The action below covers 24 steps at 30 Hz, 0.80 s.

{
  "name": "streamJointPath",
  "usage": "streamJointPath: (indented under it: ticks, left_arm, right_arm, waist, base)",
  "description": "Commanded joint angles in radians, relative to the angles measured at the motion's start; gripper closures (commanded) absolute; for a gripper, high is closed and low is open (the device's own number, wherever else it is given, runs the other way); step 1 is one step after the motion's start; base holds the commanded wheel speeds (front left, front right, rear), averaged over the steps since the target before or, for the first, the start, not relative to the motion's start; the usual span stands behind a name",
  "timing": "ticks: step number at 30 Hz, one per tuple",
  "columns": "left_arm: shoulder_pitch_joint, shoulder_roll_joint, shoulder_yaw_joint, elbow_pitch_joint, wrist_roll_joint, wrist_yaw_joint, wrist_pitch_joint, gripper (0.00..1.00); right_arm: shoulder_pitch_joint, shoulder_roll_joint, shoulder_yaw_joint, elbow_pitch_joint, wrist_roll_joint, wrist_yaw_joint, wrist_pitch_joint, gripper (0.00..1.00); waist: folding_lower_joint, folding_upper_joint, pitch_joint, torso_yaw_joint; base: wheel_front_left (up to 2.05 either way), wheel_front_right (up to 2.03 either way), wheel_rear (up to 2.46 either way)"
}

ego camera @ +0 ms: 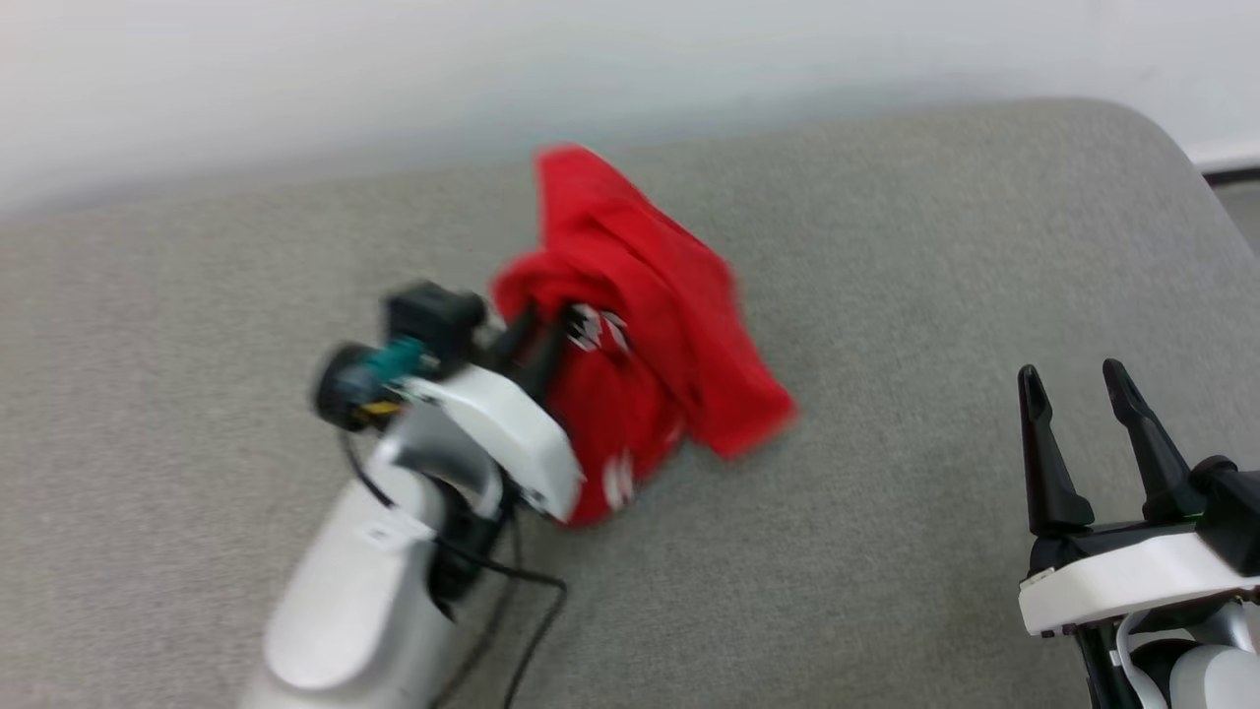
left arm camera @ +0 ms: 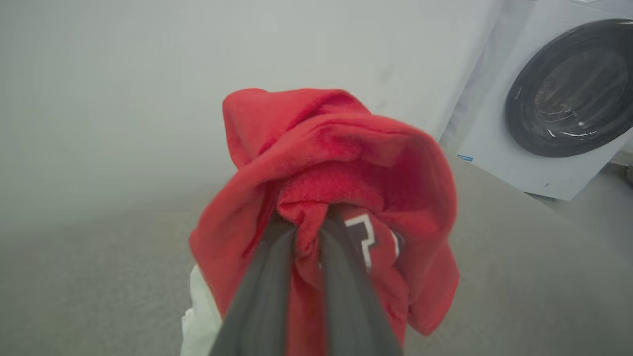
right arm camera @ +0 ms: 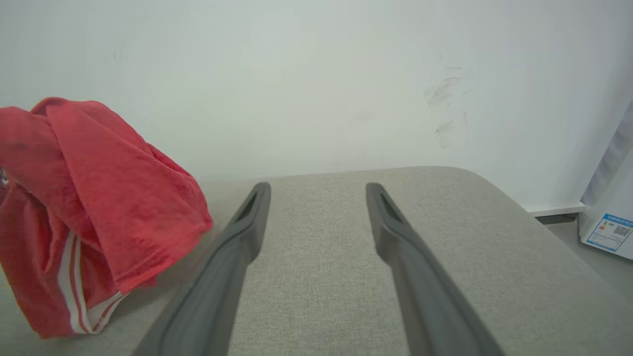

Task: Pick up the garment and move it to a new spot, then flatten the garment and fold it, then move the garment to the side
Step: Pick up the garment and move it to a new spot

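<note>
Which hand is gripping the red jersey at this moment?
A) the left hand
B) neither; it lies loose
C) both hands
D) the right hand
A: the left hand has its fingers shut on a bunched fold of the red jersey, while the right hand stands open over the grey cushion, apart from the cloth.

head: high, downward; left wrist: against garment point(left arm camera: 336, 148); right wrist: low, facing wall point(right arm camera: 316, 74); shared: garment

Grey fabric-covered surface point(ego camera: 935, 246), rounded far corner, bunched red garment point(ego camera: 640, 256) with lower edge touching it
</note>
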Motion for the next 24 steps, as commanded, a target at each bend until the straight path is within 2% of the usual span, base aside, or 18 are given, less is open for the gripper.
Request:
streamJointPath:
  ticks: [1,10,11,12,13,20,24]
  left_arm:
    - [0.021,-0.007,-0.033,-0.008,-0.012,-0.001,0.012,1.0]
    - [0.096,-0.01,-0.31,0.033,-0.053,-0.003,0.037,0.99]
    - [0.1,-0.007,-0.331,0.041,-0.054,-0.003,0.032,0.64]
    - [0.099,-0.008,-0.347,0.048,-0.056,-0.003,0.024,0.1]
    - [0.098,-0.009,-0.365,0.055,-0.055,-0.003,0.013,0.0]
    - [0.08,-0.025,-0.417,0.059,-0.026,-0.001,-0.12,0.0]
    - [0.1,-0.033,-0.399,0.049,-0.023,0.027,-0.193,0.0]
  right_arm:
    - [0.003,0.002,0.002,0.001,0.011,0.0,-0.007,0.0]
    - [-0.028,0.002,-0.002,0.027,0.022,0.0,-0.037,0.0]
    - [-0.028,0.002,-0.001,0.03,0.022,0.0,-0.036,0.0]
    - [-0.028,0.001,-0.001,0.033,0.019,0.0,-0.038,0.0]
    - [-0.029,0.001,-0.003,0.035,0.017,0.0,-0.039,0.0]
    - [-0.013,0.001,0.0,0.041,0.002,0.0,-0.027,0.0]
    - [0.006,0.001,-0.003,0.043,0.0,0.0,-0.013,0.0]
  waist:
    - [0.0001,0.0,0.039,-0.033]
    - [0.0001,0.0,0.099,-0.029]
    - [0.0001,0.0,0.099,-0.023]
    - [0.0001,0.0,0.097,-0.017]
    - [0.0001,0.0,0.094,-0.009]
    - [0.0001,0.0,0.032,0.051]
    - [0.0001,0.0,-0.016,0.078]
  base:
    - [0.0,0.0,0.0]
    - [0.0,0.0,0.0]
    - [0.0,0.0,0.0]
    - [0.0,0.0,0.0]
    - [0.0,0.0,0.0]
    - [0.0,0.0,0.0]
    - [0.0,0.0,0.0]
